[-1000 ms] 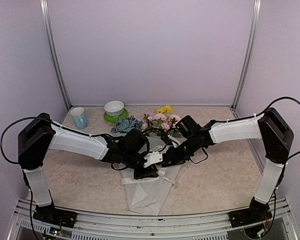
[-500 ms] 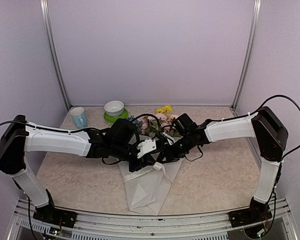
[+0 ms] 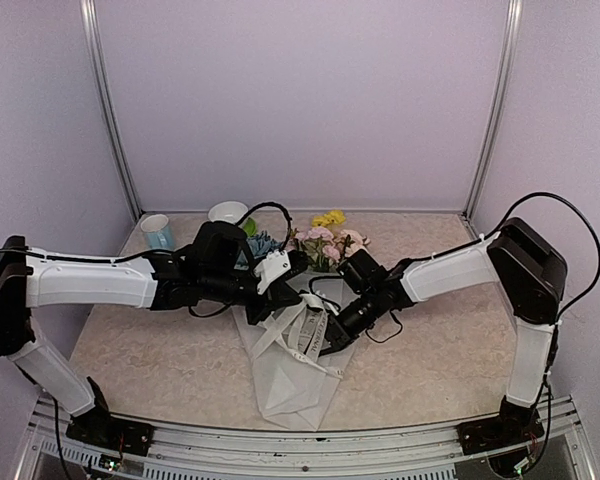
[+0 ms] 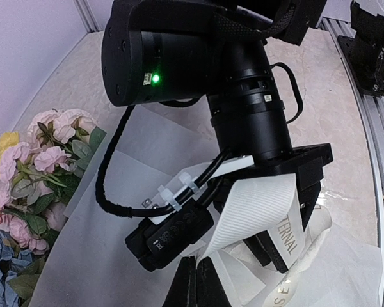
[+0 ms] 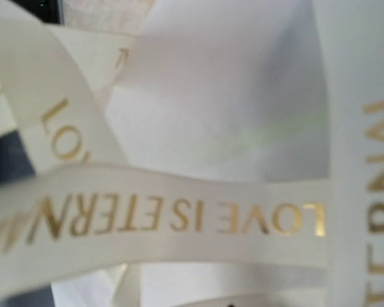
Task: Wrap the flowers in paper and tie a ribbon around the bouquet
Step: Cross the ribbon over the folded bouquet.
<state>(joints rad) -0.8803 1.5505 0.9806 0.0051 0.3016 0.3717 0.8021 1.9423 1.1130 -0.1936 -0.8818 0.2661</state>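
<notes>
Left gripper [image 4: 194, 272]: jaws fully closed, pinching an edge of the ribbon [image 4: 259, 208], a cream, ribbed strip with gold lettering reading LOVE IS ETERNAL. The strip runs up to the right gripper [image 4: 287, 220] and drapes over its fingers. Their gap is hidden, so its grip cannot be told. Loose loops fall onto the paper [image 3: 295, 385], a white folded cone mid-table. The flowers [image 3: 320, 240], pink, yellow and blue, lie at the cone's far end.
</notes>
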